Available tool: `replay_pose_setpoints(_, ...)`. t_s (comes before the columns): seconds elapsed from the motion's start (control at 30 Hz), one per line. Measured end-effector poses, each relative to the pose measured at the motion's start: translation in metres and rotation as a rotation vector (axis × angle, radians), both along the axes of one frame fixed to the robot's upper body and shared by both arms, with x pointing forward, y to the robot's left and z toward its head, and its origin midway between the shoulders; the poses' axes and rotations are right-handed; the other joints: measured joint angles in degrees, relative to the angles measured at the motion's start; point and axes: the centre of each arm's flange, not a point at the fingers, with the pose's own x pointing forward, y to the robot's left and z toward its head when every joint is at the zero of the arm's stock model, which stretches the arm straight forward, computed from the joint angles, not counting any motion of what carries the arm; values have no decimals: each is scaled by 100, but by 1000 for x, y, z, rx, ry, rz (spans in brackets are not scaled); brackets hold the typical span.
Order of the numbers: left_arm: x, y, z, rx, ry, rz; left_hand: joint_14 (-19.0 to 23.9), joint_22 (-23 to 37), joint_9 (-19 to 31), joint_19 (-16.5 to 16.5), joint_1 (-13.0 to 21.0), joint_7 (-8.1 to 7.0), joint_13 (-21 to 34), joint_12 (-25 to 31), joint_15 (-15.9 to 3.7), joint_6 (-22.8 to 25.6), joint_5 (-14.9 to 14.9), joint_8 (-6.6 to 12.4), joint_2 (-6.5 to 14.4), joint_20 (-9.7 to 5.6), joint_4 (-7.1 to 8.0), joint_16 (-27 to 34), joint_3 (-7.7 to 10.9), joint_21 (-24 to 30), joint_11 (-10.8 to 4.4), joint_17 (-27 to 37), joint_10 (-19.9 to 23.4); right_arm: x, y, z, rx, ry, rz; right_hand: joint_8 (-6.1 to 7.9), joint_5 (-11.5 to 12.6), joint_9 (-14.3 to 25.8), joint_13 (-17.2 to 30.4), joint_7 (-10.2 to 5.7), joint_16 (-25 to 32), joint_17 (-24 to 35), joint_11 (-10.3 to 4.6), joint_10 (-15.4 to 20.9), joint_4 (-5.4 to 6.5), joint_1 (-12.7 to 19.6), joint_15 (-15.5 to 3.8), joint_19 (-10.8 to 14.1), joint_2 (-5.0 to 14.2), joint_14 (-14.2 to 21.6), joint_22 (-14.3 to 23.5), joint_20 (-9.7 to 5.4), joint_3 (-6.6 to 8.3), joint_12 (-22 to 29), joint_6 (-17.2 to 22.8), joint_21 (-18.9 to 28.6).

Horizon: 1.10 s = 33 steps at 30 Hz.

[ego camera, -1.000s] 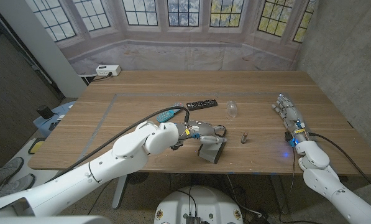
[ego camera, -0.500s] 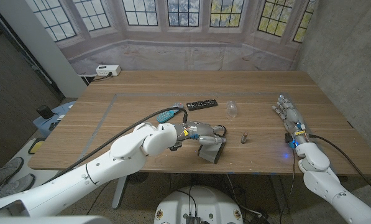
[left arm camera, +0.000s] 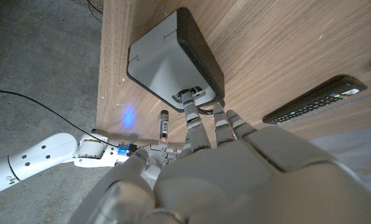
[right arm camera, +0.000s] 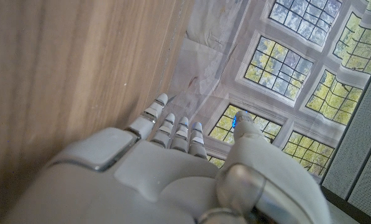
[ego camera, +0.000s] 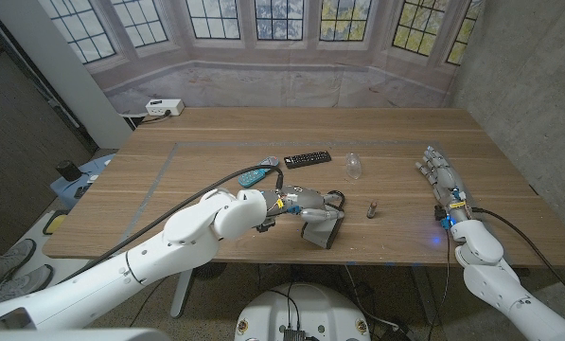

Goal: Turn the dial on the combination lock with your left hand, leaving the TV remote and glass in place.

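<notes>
Wooden surface (ego camera: 168, 180), frame centre: my left hand (ego camera: 306, 205), fingers (left arm camera: 194, 127) grasping lock dial (left arm camera: 188, 95); right hand (ego camera: 441, 174) released. Risk: fingers slipping, shoving lock (ego camera: 322, 230).

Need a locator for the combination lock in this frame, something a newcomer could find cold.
Start at the wooden table and follow the left hand to its fingertips near the front edge. The combination lock is the grey wedge-shaped box there. Its neighbours are a flat black TV remote, a clear glass and a small dark cylinder.
</notes>
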Motion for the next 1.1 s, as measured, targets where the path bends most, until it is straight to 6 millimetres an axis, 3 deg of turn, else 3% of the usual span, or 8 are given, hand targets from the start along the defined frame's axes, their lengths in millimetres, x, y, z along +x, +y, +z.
replay_pose_setpoints(0.5,-1,7,3,2,-6,-12,0,0,0,0,0,0,17,33,0,0,0,0,0,0,0,0,0,0,10,0,-74,-3,5,2,2,1,-7,0,0,0,0,0,0,0,0,0,0,0,0,0,0,0,0,0,0,0,0,0)
replay_pose_setpoints(1.1,3,7,20,7,-49,-31,-1,0,0,-1,23,0,11,-2,0,0,0,0,-23,0,0,0,0,0,31,0,-119,-2,8,6,2,9,-12,0,0,0,0,0,0,0,0,0,-17,0,0,0,0,0,0,0,17,0,0,0)
